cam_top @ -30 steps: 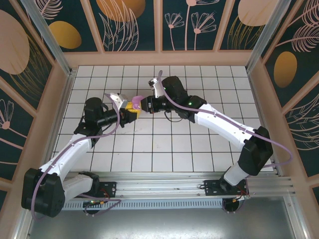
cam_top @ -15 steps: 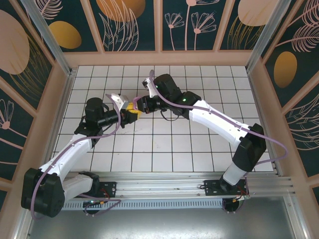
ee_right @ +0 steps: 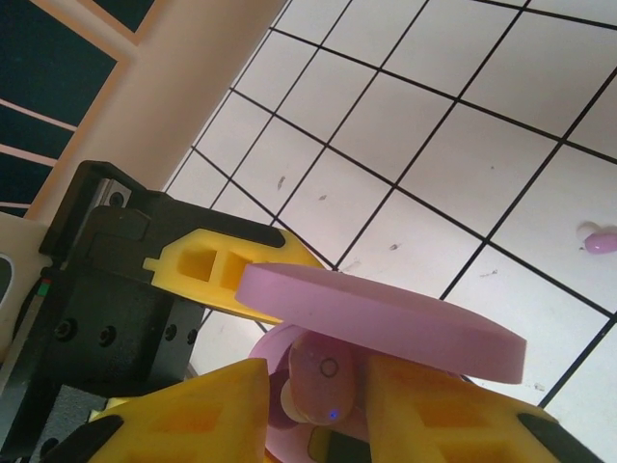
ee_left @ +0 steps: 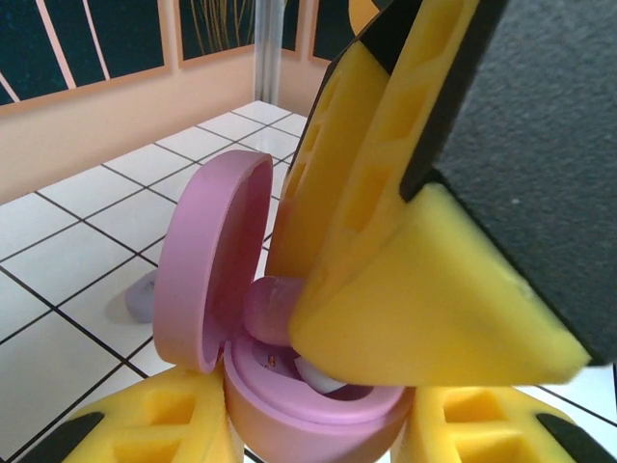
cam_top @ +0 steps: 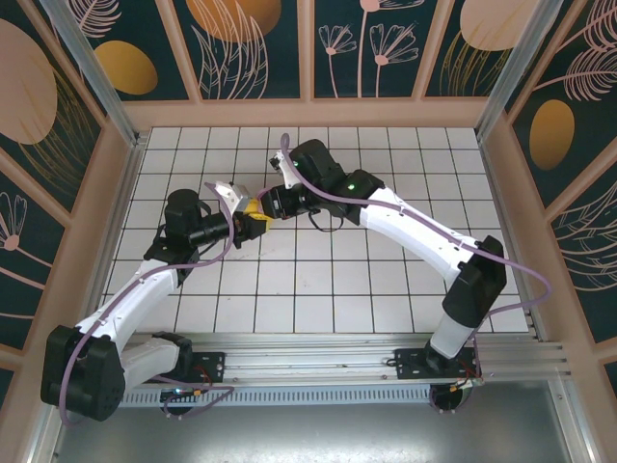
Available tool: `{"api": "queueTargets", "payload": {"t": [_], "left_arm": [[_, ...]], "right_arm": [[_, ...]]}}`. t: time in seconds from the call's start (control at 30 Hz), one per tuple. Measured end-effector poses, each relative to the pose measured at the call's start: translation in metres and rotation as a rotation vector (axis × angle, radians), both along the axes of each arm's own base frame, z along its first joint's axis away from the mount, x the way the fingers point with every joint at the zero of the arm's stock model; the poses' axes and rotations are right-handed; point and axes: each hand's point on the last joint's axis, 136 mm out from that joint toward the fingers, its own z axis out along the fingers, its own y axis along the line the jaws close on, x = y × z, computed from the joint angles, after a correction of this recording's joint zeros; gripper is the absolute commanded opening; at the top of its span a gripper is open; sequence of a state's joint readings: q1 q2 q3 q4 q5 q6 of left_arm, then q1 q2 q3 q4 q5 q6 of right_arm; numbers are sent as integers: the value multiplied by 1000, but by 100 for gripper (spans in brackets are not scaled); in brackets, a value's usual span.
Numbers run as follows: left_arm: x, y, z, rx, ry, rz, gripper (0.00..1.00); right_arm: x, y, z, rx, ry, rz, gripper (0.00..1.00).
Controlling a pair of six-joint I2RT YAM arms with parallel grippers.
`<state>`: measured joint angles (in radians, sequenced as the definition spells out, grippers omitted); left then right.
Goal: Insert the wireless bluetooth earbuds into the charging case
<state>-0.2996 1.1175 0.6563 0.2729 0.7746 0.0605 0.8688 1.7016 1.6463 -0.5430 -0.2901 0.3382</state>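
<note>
- Two yellow fingers [ee_left: 145, 429] of my left gripper [ee_left: 313, 439] sit nearest, closed narrow on the base of the pink case [ee_left: 318, 410], which I am holding.
- The lid [ee_left: 207, 260] stands swung up on the left in the left wrist view, so the inside of the case is bare.
- One pink bud [ee_left: 273, 307] sits low in the open case, under the lid's edge. A white patch of the inside shows just beside it.
- My right gripper [ee_right: 318, 410] meets the case from the opposite side, with its fingers set close on either side of that bud. I cannot tell whether they pinch it or only flank it.
- In the top view my two grippers meet tip to tip over the left middle of the table [cam_top: 386, 289].
- One loose bud [ee_left: 143, 297], lavender, lies on a white tile beyond the case, apart from both grippers.
- Farther off, the tiles run to the wooden wall [ee_left: 106, 116].
</note>
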Motion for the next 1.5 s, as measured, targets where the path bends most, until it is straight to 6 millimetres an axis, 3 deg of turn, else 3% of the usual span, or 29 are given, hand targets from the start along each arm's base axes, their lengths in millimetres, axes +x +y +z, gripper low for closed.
{"api": "queueTargets", "payload": {"t": [0.57, 1.5], "left_arm": [[1, 0, 0, 10, -16, 1, 0], [-3, 0, -1, 12, -19, 5, 0]], "right_arm": [[-5, 9, 6, 21, 66, 22, 35], [1, 2, 6, 30, 157, -123, 37]]}}
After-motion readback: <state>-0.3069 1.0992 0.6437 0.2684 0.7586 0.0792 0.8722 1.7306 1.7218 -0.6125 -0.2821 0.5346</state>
